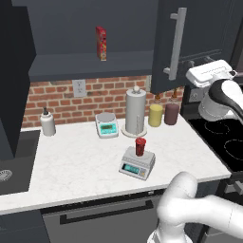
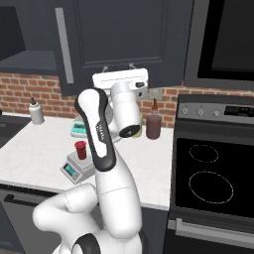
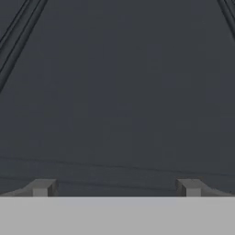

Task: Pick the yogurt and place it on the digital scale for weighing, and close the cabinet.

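The sink (image 1: 9,166) was cut off at the left base view's left edge; the arm hid part of the digital scale (image 2: 74,168) in the right base view; the red box's (image 1: 101,42) print was too small to read.

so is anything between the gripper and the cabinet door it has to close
Nothing visible. The open gripper faces the dark panel of the cabinet door at close range with no object between. The yogurt already sits on the digital scale, well below the door.
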